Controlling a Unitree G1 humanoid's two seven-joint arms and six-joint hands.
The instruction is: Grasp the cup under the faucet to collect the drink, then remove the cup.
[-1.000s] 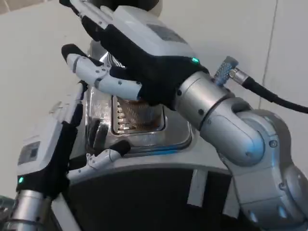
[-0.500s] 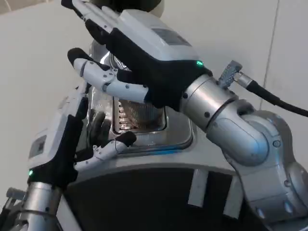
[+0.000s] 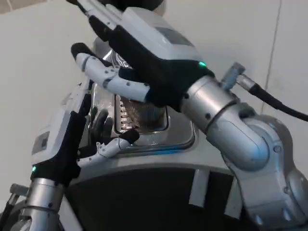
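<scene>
Under the right hand (image 3: 144,62) stands the upright cup (image 3: 143,111) (on a steel tray (image 3: 180,137)); whether its spread fingers grip, I cannot tell; left hand (image 3: 72,139) waits open beside

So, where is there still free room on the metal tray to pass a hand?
A bare strip of the metal tray lies right of the cup, below the right hand. The left side is crowded: the left hand reaches in beside the cup there.

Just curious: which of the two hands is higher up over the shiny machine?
The right hand, stretched across the top of the machine. The left hand sits lower, at the machine's left side.
</scene>
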